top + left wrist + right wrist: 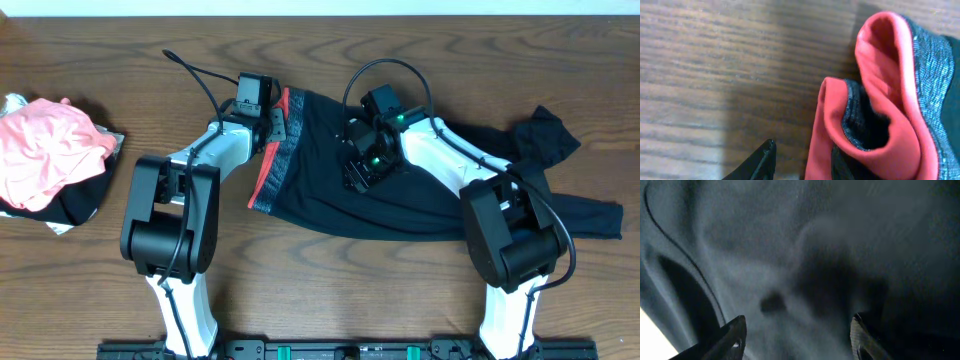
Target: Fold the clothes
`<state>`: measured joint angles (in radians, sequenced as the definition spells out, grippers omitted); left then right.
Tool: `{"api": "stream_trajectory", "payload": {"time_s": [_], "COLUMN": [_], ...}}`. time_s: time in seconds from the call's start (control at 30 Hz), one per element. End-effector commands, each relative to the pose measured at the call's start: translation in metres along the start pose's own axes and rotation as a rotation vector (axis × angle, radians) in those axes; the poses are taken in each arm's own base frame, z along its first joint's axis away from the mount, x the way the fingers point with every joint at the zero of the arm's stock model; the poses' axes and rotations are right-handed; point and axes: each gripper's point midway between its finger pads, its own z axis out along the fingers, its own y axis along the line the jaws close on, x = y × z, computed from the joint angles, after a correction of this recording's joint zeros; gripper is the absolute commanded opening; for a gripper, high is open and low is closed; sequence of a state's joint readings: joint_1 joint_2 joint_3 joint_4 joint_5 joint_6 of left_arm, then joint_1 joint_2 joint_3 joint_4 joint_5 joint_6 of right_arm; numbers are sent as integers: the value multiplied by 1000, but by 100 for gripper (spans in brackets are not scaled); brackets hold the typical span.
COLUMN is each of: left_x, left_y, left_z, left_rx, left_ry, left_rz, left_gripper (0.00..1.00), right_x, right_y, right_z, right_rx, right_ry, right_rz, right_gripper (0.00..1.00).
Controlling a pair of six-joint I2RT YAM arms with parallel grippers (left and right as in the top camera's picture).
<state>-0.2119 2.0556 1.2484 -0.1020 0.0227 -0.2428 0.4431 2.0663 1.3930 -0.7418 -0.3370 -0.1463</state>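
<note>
The clothes (320, 200) are black leggings lying across the middle and right of the table. The grey waistband (272, 170) with a coral edge points left. My left gripper (275, 125) sits at the waistband's far corner. In the left wrist view the coral edge (880, 75) is curled up in a fold. A strip of it lies between the parted fingers of the left gripper (802, 152), and the left finger (765, 160) stands clear of it. My right gripper (358, 170) hovers low over the black seat fabric (805, 245). In the right wrist view the right gripper (799, 330) is wide open with nothing pinched.
A heap of pink and black garments (45, 150) lies at the table's left edge. One legging leg (590, 215) reaches the right edge, and another part is bunched at the back right (545, 135). Both arm bases stand at the front edge.
</note>
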Motion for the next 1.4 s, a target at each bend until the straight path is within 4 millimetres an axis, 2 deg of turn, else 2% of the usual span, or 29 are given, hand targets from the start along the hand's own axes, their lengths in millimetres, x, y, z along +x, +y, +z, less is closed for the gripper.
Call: {"api": "stream_trajectory", "payload": {"time_s": [0.0,0.13,0.37,0.53,0.57,0.7,0.8,1.03,1.1,1.27,1.37], "left_x": [-6,-21,-48,-50,-50,-43,-43,-69,-72,-72,-72], "left_y": [1,-15,-23,-8,-2,10,4,14,7,-31,-39], "left_z": [3,2,-3,3,5,9,3,-21,-23,-33,-37], "left_rx": [2,90,124,43,16,-5,93,131,169,366,423], "left_ry": [-25,-82,-194,-217,-218,-182,-154,-216,-227,-238,-243], "left_rz": [-11,-10,-10,-20,-24,-38,-44,-66,-25,113,137], "left_gripper": [37,38,41,42,45,45,45,45,45,45,51], "right_x": [15,20,34,40,41,40,40,41,40,38,39], "right_y": [4,11,31,43,44,41,36,20,18,17,17], "right_z": [12,15,23,27,27,26,25,20,19,19,19], "right_rx": [-17,-22,-35,-40,-40,-35,-31,-26,-25,-24,-24], "right_ry": [61,82,140,169,172,169,166,160,157,149,151], "right_rz": [26,14,-21,-42,-43,-36,-22,22,29,28,29], "right_gripper": [64,64,64,63,63,63,63,62,63,63,63]}}
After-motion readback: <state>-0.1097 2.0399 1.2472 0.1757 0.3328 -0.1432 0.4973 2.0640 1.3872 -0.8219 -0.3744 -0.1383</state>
